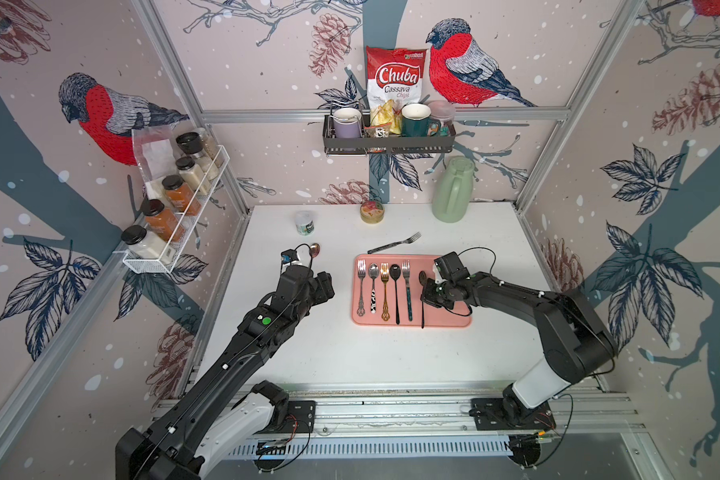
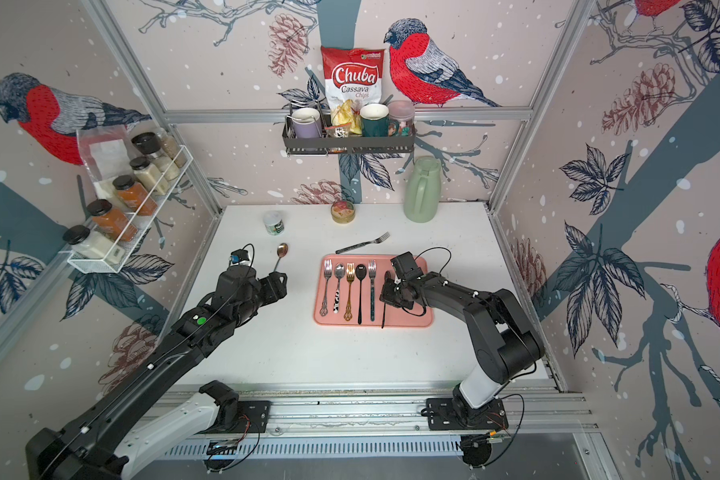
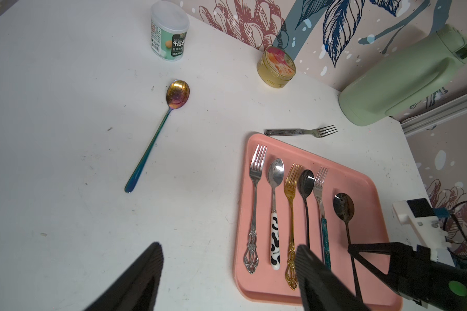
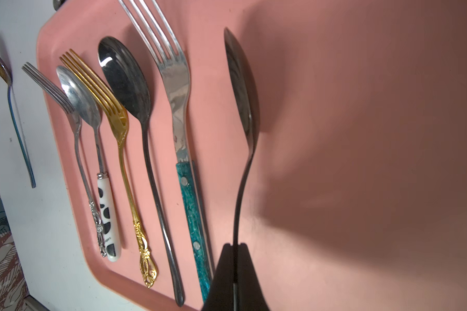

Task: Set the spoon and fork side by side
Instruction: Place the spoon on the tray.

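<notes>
While the tray [image 1: 441, 321] holds five utensils [image 1: 385, 291], right pincer [image 4: 235, 246] grips spoon [image 4: 240, 88]; left pincer [image 3: 228, 250] gapes.

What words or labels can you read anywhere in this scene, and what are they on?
"Chuba Cassava Chips": chip bag in the wall rack.
"午后": white jar; its remaining print is too small.
Gold tin, green jug, cow-pattern spoon: lettering too blurred to read.
</notes>
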Robot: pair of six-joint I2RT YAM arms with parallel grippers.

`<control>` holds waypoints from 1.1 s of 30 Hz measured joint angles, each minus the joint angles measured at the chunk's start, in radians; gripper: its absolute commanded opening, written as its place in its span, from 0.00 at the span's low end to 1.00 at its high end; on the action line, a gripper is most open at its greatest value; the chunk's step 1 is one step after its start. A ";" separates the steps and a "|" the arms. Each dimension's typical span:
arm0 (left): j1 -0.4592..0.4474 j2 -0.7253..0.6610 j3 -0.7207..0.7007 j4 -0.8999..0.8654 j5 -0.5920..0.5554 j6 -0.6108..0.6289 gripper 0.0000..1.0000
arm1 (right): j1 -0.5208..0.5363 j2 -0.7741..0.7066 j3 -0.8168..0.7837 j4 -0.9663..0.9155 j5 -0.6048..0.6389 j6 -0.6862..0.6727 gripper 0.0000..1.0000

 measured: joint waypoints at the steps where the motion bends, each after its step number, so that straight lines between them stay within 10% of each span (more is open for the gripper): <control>1: 0.000 0.003 0.005 0.000 0.000 0.000 0.78 | -0.005 0.014 0.002 0.006 -0.006 -0.006 0.00; 23: -0.028 0.113 0.108 -0.001 0.001 0.021 0.78 | -0.053 0.097 0.097 -0.063 0.032 -0.104 0.42; 33: -0.029 0.101 0.108 -0.002 0.000 0.031 0.78 | 0.034 0.185 0.237 -0.177 0.172 -0.108 0.30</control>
